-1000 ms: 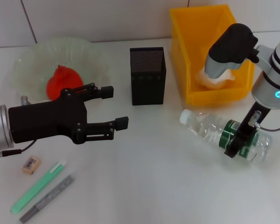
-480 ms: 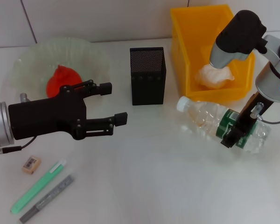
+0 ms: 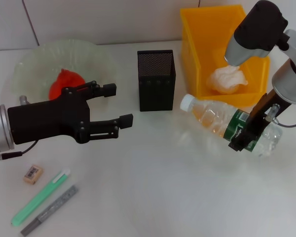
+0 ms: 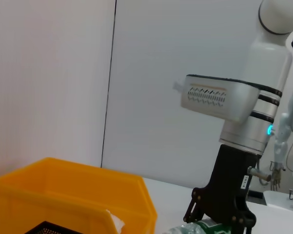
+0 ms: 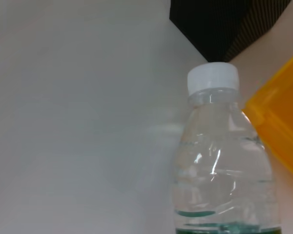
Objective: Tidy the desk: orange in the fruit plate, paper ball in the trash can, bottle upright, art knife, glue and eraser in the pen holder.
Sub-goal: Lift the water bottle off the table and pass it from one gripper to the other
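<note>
The clear bottle [image 3: 214, 116] with a green label hangs tilted above the table, white cap up and toward the pen holder. My right gripper [image 3: 245, 131] holds its label end; the right wrist view shows the bottle [image 5: 220, 165] from close up. The orange [image 3: 63, 85] lies in the glass fruit plate [image 3: 39, 55]. The paper ball [image 3: 228, 78] sits in the yellow trash can [image 3: 195, 59]. The black mesh pen holder [image 3: 156, 79] stands in the middle. My left gripper [image 3: 116, 105] hovers open in front of the plate, holding nothing. The eraser [image 3: 32, 174] lies at the front left.
A green pen-shaped tool [image 3: 39, 197] and a grey one [image 3: 50, 210] lie side by side near the eraser; I cannot tell which is the glue and which the art knife. The left wrist view shows the trash can [image 4: 73, 190] and the right gripper [image 4: 219, 214].
The right gripper has risen with the bottle, which has left the table and swung its cap end up toward the pen holder. The left gripper has drifted slightly back and left.
</note>
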Controlling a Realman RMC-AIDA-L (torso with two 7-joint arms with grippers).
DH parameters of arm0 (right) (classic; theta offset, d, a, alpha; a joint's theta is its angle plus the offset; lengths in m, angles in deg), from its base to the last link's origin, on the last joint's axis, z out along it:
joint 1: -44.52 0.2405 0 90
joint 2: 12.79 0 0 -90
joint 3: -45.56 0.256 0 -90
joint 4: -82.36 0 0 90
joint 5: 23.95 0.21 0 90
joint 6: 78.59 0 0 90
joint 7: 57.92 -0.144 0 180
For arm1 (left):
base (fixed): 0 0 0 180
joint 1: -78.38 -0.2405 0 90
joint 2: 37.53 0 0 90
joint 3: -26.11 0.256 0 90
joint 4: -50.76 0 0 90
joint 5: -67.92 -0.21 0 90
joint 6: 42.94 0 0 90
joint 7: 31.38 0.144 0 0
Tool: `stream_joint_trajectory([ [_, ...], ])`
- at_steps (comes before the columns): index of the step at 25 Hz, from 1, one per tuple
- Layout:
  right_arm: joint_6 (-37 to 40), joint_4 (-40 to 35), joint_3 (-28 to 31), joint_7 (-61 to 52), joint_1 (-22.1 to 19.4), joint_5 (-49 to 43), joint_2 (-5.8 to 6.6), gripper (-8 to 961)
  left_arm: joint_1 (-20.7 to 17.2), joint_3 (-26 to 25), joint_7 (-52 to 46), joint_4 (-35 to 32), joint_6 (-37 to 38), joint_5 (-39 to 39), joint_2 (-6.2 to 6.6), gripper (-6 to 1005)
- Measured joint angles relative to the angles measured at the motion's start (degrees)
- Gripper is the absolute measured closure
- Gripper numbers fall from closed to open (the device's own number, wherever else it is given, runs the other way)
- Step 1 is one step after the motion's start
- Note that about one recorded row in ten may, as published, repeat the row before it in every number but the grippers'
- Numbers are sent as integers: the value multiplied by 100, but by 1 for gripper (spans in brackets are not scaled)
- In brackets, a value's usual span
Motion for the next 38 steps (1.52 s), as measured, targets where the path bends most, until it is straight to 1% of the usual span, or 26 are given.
stream_joint_trajectory([
  [2,63,-293,-53,14,-117,106,0,192,0,-27,-4,0,-1,5,0,148],
  [3,63,-293,-53,14,-117,106,0,192,2,-54,-11,0,-4,11,0,148],
  [5,108,-535,-69,28,-209,193,0,192,3,-66,-13,0,-5,11,0,148],
  [12,128,-1334,-105,56,-612,520,0,191,9,-154,-21,0,-8,15,0,148],
  [20,32,-1729,-66,138,-891,700,-7,192,8,-199,-29,0,-41,84,0,148],
  [21,-12,-1790,-56,147,-943,766,-6,192,8,-199,-29,0,-41,84,0,148],
  [22,-105,-1921,-32,200,-1078,893,-3,192,-11,-199,-30,0,-78,128,0,148],
  [23,-105,-1921,-32,200,-1078,893,-3,192,-11,-199,-30,0,-78,128,0,148],
  [25,-189,-2051,19,299,-1239,1050,-2,192,-25,-199,-28,0,-104,163,0,148],
  [30,-394,-2396,373,570,-1648,1693,-4,191,-27,-202,-27,-2,-137,183,0,148],
  [33,-510,-2544,736,850,-1880,2150,-11,191,-22,-209,-26,-4,-138,230,0,148],
  [38,-684,-2572,1161,1296,-2204,2858,-11,191,-22,-247,-24,-11,-137,244,0,148],
])
